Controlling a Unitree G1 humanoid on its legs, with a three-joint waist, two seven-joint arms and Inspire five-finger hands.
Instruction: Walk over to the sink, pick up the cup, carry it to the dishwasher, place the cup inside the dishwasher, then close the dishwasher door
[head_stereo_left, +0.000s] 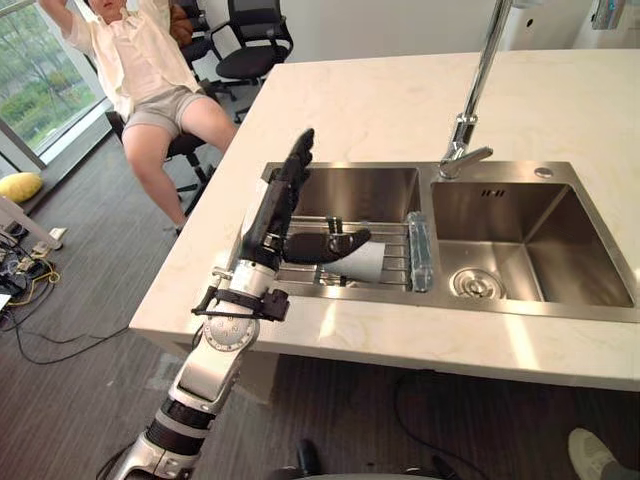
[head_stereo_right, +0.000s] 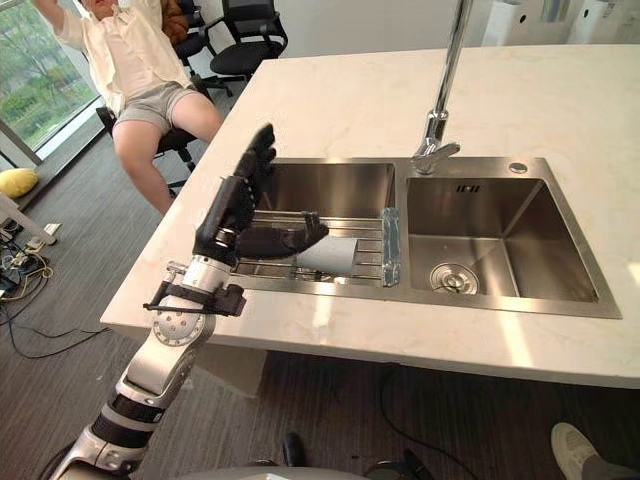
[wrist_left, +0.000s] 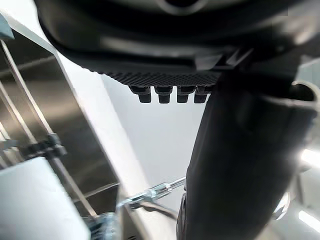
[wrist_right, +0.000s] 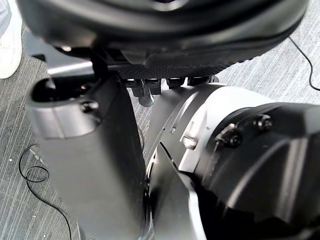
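Pale marble counter (head_stereo_left: 380, 100), steel sink (head_stereo_left: 370, 190), white cup (head_stereo_left: 369, 263)

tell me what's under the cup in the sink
The cup lies on its side on a wire rack that spans the left basin, with bare steel below. The thumb of the open left hand crosses the cup's left end and hides what lies under that part.

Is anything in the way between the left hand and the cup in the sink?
Nothing visible. The cup lies on its side on the wire rack in the left basin. The left hand is open right beside it, thumb stretched over it.
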